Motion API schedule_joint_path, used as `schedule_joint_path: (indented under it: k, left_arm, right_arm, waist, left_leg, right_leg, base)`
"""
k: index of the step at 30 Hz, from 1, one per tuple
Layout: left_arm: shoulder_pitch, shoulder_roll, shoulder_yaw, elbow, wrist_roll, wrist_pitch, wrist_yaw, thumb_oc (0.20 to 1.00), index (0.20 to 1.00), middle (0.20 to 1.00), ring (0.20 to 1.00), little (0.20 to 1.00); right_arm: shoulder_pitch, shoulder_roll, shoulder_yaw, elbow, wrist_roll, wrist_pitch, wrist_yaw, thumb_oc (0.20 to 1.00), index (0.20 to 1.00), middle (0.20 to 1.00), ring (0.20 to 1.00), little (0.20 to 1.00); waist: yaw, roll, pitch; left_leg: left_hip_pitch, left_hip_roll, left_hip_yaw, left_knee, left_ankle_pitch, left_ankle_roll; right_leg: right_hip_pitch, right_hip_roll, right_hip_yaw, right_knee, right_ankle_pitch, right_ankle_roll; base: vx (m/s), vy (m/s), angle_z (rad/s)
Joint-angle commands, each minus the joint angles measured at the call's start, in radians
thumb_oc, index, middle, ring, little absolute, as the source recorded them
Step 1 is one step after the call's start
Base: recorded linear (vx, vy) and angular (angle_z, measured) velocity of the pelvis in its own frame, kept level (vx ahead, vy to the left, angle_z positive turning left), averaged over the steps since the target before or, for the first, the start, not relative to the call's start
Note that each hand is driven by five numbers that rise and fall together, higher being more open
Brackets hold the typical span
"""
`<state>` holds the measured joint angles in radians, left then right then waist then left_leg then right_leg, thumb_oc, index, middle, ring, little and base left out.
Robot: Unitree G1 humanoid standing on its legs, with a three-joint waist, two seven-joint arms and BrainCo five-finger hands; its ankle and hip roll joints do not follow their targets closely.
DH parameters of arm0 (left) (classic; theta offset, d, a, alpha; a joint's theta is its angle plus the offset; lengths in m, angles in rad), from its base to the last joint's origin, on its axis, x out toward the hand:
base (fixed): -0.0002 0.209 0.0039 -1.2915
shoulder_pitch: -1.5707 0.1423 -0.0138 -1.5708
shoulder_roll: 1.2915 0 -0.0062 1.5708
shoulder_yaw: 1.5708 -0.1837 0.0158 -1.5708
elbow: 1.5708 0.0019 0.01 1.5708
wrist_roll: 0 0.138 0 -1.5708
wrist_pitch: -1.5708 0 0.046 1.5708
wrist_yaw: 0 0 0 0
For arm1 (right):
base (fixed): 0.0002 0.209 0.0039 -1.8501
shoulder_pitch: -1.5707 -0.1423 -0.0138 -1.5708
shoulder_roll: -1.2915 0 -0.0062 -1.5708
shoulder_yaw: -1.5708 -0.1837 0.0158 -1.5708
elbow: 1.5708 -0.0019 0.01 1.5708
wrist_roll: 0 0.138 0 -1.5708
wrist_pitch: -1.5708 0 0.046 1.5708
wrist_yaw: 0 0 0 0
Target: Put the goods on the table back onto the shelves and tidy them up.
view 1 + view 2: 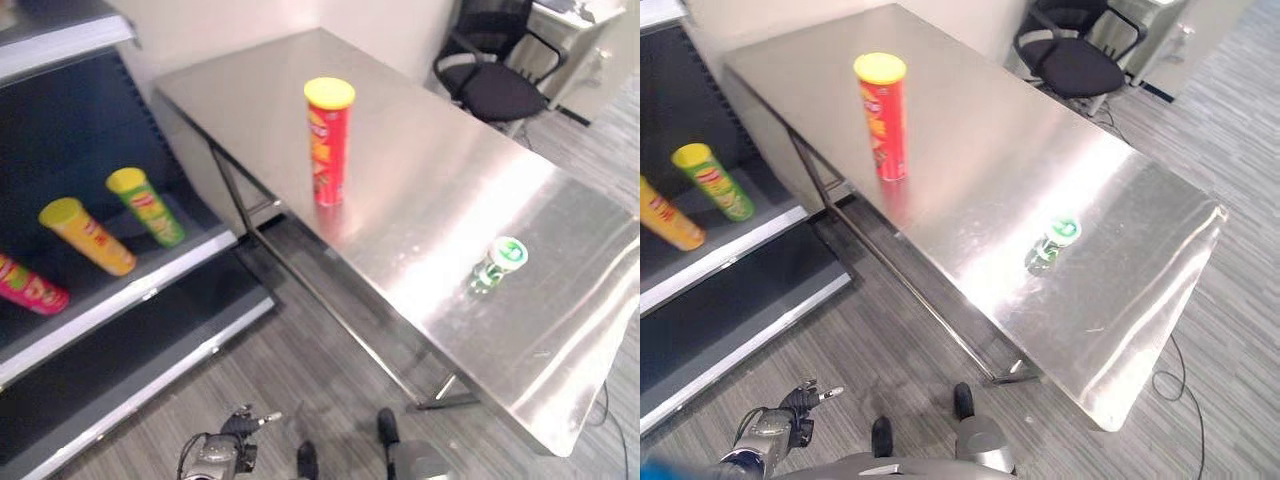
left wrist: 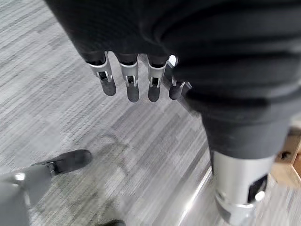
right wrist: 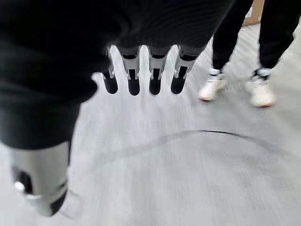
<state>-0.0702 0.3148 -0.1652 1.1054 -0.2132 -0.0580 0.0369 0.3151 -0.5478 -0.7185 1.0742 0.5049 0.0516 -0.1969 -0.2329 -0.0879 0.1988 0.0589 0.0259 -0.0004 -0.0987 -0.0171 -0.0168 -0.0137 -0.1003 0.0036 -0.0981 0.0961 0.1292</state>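
Two goods are seen on the steel worktop (image 1: pixel 420 150): a red crisp can (image 1: pixel 329 140) with a yellow lid, standing upright near the middle, and a small green-capped bottle (image 1: pixel 498 263) standing well apart from it, nearer the worktop's far-right end. On the shelf (image 1: pixel 130 290) to the left, a green can (image 1: pixel 146 206), a yellow can (image 1: pixel 86 235) and a pink can (image 1: pixel 30 285) are already lying tilted, side by side.

The left hand (image 2: pixel 131 80) is hung low over the floor, its fingers (image 2: pixel 133 84) straight and relaxed, nothing held. The right hand (image 3: pixel 141 77) is likewise hung down with its fingers (image 3: pixel 134 80) straight and empty; a person's legs and pale shoes (image 3: pixel 235 87) are seen beyond it.

No item is in hand, so the step judged to be under way is the approach to the worktop. A reach toward the green-capped bottle is likely called for next, with the fingers closed round its body and the bottle kept upright for carrying to the shelf.
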Motion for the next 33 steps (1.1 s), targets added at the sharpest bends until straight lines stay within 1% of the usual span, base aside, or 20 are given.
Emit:
schedule_joint_path:
  k: [1, 2, 3, 4, 5, 7, 9, 10, 11, 12, 13, 16, 18, 21, 23, 24, 25, 26, 28, 33]
  left_arm:
    - [-0.037, 0.010, 0.028, 0.041, 0.065, -0.023, 0.010, 1.000, 1.000, 1.000, 1.000, 1.000]
    - [-0.030, 0.003, 0.027, 0.039, 0.077, -0.025, 0.003, 1.000, 1.000, 1.000, 1.000, 1.000]
    - [-0.026, 0.000, 0.028, 0.040, 0.079, -0.023, -0.012, 1.000, 1.000, 1.000, 1.000, 1.000]
    - [-0.021, -0.003, 0.030, 0.034, 0.077, -0.023, -0.019, 1.000, 1.000, 1.000, 1.000, 1.000]
    - [-0.011, -0.002, 0.034, 0.026, 0.080, -0.023, -0.028, 1.000, 1.000, 1.000, 1.000, 1.000]
    - [0.006, -0.003, 0.029, -0.004, 0.080, -0.024, -0.043, 1.000, 1.000, 1.000, 1.000, 1.000]
    - [0.017, -0.002, 0.029, -0.021, 0.074, -0.029, -0.053, 1.000, 1.000, 1.000, 1.000, 1.000]
    - [0.021, -0.004, 0.031, -0.027, 0.073, -0.031, -0.056, 1.000, 1.000, 1.000, 1.000, 1.000]
    - [0.028, -0.007, 0.027, -0.036, 0.063, -0.035, -0.060, 1.000, 1.000, 1.000, 1.000, 1.000]
    - [0.047, -0.008, 0.022, -0.051, 0.048, -0.040, -0.073, 1.000, 1.000, 1.000, 1.000, 1.000]
    - [0.047, -0.008, 0.023, -0.051, 0.048, -0.040, -0.073, 1.000, 1.000, 1.000, 1.000, 1.000]
    - [0.063, -0.006, 0.025, -0.053, 0.039, -0.041, -0.086, 1.000, 1.000, 1.000, 1.000, 1.000]
    - [0.070, -0.006, 0.030, -0.054, 0.028, -0.041, -0.089, 1.000, 1.000, 1.000, 1.000, 1.000]
    - [0.083, -0.005, 0.045, -0.055, 0.018, -0.042, -0.091, 1.000, 1.000, 1.000, 1.000, 1.000]
    - [0.091, -0.008, 0.057, -0.055, 0.018, -0.039, -0.098, 1.000, 1.000, 1.000, 1.000, 1.000]
    - [0.092, -0.008, 0.058, -0.055, 0.018, -0.038, -0.098, 1.000, 1.000, 1.000, 1.000, 1.000]
    - [0.096, -0.015, 0.061, -0.056, 0.014, -0.037, -0.098, 1.000, 1.000, 1.000, 1.000, 1.000]
    - [0.096, -0.015, 0.062, -0.056, 0.014, -0.037, -0.098, 1.000, 1.000, 1.000, 1.000, 1.000]
    - [0.097, -0.020, 0.063, -0.060, 0.018, -0.037, -0.098, 1.000, 1.000, 1.000, 1.000, 1.000]
    - [0.101, -0.018, 0.063, -0.074, 0.013, -0.039, -0.099, 1.000, 1.000, 1.000, 1.000, 1.000]
  right_arm:
    - [-0.007, -0.136, -0.004, -0.156, 0.045, -0.194, -0.118, 1.000, 1.000, 1.000, 1.000, 1.000]
    - [-0.005, -0.155, -0.044, -0.270, 0.044, -0.219, -0.119, 1.000, 1.000, 1.000, 1.000, 1.000]
    - [-0.045, -0.220, -0.063, -0.415, 0.039, -0.271, -0.103, 1.000, 1.000, 1.000, 1.000, 1.000]
    - [-0.063, -0.254, -0.055, -0.520, 0.022, -0.285, -0.072, 1.000, 1.000, 1.000, 1.000, 1.000]
    - [-0.082, -0.302, -0.047, -0.595, -0.019, -0.283, -0.057, 1.000, 1.000, 1.000, 1.000, 1.000]
    - [-0.143, -0.402, 0.031, -0.739, -0.109, -0.274, -0.006, 1.000, 1.000, 1.000, 1.000, 1.000]
    - [-0.178, -0.484, 0.109, -0.850, -0.169, -0.260, 0.074, 1.000, 1.000, 1.000, 1.000, 1.000]
    - [-0.184, -0.499, 0.121, -0.874, -0.178, -0.255, 0.093, 1.000, 1.000, 1.000, 1.000, 1.000]
    - [-0.205, -0.519, 0.162, -0.904, -0.184, -0.264, 0.116, 1.000, 1.000, 1.000, 1.000, 1.000]
    - [-0.225, -0.541, 0.243, -0.909, -0.183, -0.242, 0.195, 1.000, 1.000, 1.000, 1.000, 1.000]
    - [-0.226, -0.541, 0.244, -0.908, -0.183, -0.242, 0.195, 1.000, 1.000, 1.000, 1.000, 1.000]
    - [-0.220, -0.552, 0.314, -0.884, -0.143, -0.212, 0.289, 1.000, 1.000, 1.000, 1.000, 1.000]
    - [-0.204, -0.544, 0.328, -0.884, -0.104, -0.199, 0.329, 1.000, 1.000, 1.000, 1.000, 1.000]
    - [-0.161, -0.498, 0.317, -0.898, -0.054, -0.184, 0.374, 1.000, 1.000, 1.000, 1.000, 1.000]
    - [-0.142, -0.471, 0.349, -0.910, -0.076, -0.166, 0.402, 1.000, 1.000, 1.000, 1.000, 1.000]
    - [-0.144, -0.470, 0.351, -0.910, -0.077, -0.166, 0.402, 1.000, 1.000, 1.000, 1.000, 1.000]
    - [-0.134, -0.452, 0.387, -0.933, -0.126, -0.151, 0.416, 1.000, 1.000, 1.000, 1.000, 1.000]
    - [-0.135, -0.452, 0.388, -0.933, -0.126, -0.151, 0.416, 1.000, 1.000, 1.000, 1.000, 1.000]
    - [-0.149, -0.417, 0.425, -0.948, -0.164, -0.150, 0.416, 1.000, 1.000, 1.000, 1.000, 1.000]
    - [-0.173, -0.394, 0.463, -0.975, -0.206, -0.155, 0.411, 1.000, 1.000, 1.000, 1.000, 1.000]
  waist:
    - [0.001, 0.011, -0.005]
    - [0.000, 0.017, -0.011]
    - [0.003, 0.019, -0.023]
    - [0.009, 0.018, -0.023]
    - [0.018, 0.017, -0.025]
    - [0.043, 0.015, -0.028]
    - [0.066, 0.012, -0.035]
    - [0.068, 0.012, -0.037]
    - [0.078, 0.011, -0.034]
    - [0.096, 0.007, -0.033]
    - [0.096, 0.007, -0.033]
    - [0.109, 0.005, -0.027]
    - [0.110, 0.006, -0.024]
    - [0.112, 0.012, -0.020]
    - [0.116, 0.016, -0.019]
    - [0.115, 0.015, -0.019]
    - [0.118, 0.021, -0.017]
    - [0.117, 0.021, -0.017]
    - [0.121, 0.030, -0.015]
    - [0.128, 0.042, -0.016]
  left_leg:
    - [-0.050, 0.025, 0.077, 0.105, -0.118, -0.023]
    - [-0.040, 0.028, 0.082, 0.097, -0.119, -0.026]
    - [-0.030, 0.032, 0.089, 0.090, -0.120, -0.031]
    - [-0.025, 0.035, 0.092, 0.088, -0.114, -0.034]
    - [-0.019, 0.037, 0.093, 0.086, -0.115, -0.036]
    - [-0.012, 0.040, 0.094, 0.083, -0.113, -0.041]
    - [-0.003, 0.044, 0.094, 0.075, -0.114, -0.047]
    - [-0.002, 0.046, 0.094, 0.073, -0.112, -0.049]
    - [0.001, 0.049, 0.093, 0.072, -0.108, -0.052]
    - [0.005, 0.054, 0.089, 0.070, -0.103, -0.059]
    - [0.005, 0.054, 0.088, 0.070, -0.103, -0.059]
    - [0.004, 0.060, 0.082, 0.070, -0.095, -0.067]
    - [0.003, 0.060, 0.080, 0.067, -0.091, -0.071]
    - [0.000, 0.061, 0.074, 0.067, -0.087, -0.074]
    - [0.000, 0.062, 0.073, 0.066, -0.087, -0.076]
    - [0.000, 0.062, 0.073, 0.066, -0.087, -0.076]
    - [-0.001, 0.064, 0.071, 0.067, -0.086, -0.077]
    - [-0.001, 0.064, 0.071, 0.067, -0.086, -0.077]
    - [0.001, 0.065, 0.070, 0.067, -0.085, -0.076]
    - [0.003, 0.066, 0.066, 0.064, -0.082, -0.076]
  right_leg:
    - [0.008, -0.057, 0.048, 0.100, -0.150, 0.091]
    - [0.015, -0.056, 0.048, 0.092, -0.152, 0.090]
    - [0.024, -0.055, 0.047, 0.083, -0.157, 0.088]
    - [0.027, -0.054, 0.047, 0.082, -0.156, 0.086]
    - [0.034, -0.053, 0.045, 0.077, -0.160, 0.084]
    - [0.046, -0.054, 0.038, 0.068, -0.166, 0.080]
    - [0.060, -0.052, 0.027, 0.062, -0.177, 0.075]
    - [0.063, -0.052, 0.021, 0.060, -0.179, 0.074]
    - [0.072, -0.051, 0.013, 0.059, -0.182, 0.070]
    - [0.084, -0.049, -0.005, 0.059, -0.188, 0.064]
    - [0.085, -0.049, -0.005, 0.059, -0.188, 0.064]
    - [0.092, -0.048, -0.017, 0.066, -0.195, 0.059]
    - [0.094, -0.049, -0.026, 0.069, -0.199, 0.058]
    - [0.096, -0.052, -0.039, 0.077, -0.203, 0.058]
    - [0.097, -0.055, -0.046, 0.080, -0.206, 0.057]
    - [0.098, -0.055, -0.046, 0.080, -0.206, 0.057]
    - [0.100, -0.058, -0.056, 0.084, -0.208, 0.056]
    - [0.100, -0.058, -0.057, 0.084, -0.208, 0.056]
    - [0.103, -0.060, -0.064, 0.086, -0.213, 0.053]
    - [0.112, -0.061, -0.072, 0.083, -0.218, 0.050]
  base:
    - [0.11, 0.011, -0.23]
    - [0.10, -0.003, -0.16]
    - [0.06, -0.022, -0.04]
    - [0.04, -0.036, -0.05]
    - [0.00, -0.046, -0.07]
    - [0.02, -0.035, -0.02]
    - [0.05, -0.029, 0.06]
    - [0.05, -0.026, 0.13]
    - [0.04, -0.062, 0.29]
    - [0.03, -0.053, 0.28]
    - [0.03, -0.058, 0.24]
    - [0.02, -0.041, 0.26]
    - [0.02, -0.034, 0.20]
    - [0.03, -0.032, 0.08]
    - [0.02, -0.033, 0.12]
    - [0.02, -0.035, 0.14]
    - [0.01, -0.018, 0.07]
    - [0.00, 0.000, 0.00]
    - [0.00, 0.000, 0.00]
    - [0.01, -0.017, 0.03]
